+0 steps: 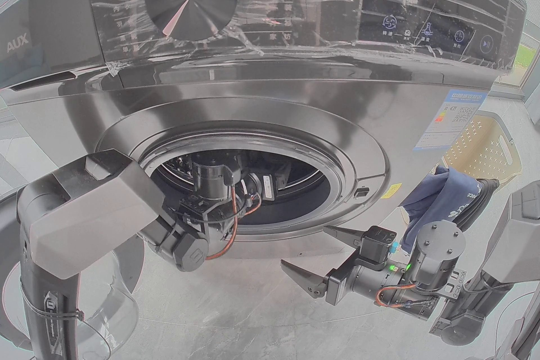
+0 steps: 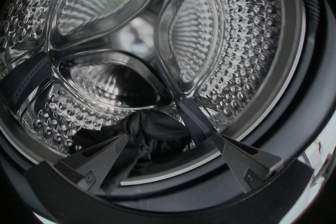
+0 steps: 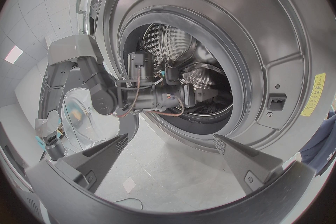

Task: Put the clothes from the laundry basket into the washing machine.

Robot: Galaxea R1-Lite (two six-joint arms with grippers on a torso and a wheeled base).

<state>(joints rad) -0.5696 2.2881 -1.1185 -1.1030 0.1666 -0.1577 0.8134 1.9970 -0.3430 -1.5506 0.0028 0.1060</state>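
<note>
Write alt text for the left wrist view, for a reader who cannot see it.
The open, empty left pincer points into the washing machine's perforated steel drum. A dark, crumpled garment lies in the drum just beyond the fingertips.

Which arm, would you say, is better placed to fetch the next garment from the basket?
Right. The right gripper hangs open near the blue garment at the laundry basket; the left gripper is inside the drum.
</note>
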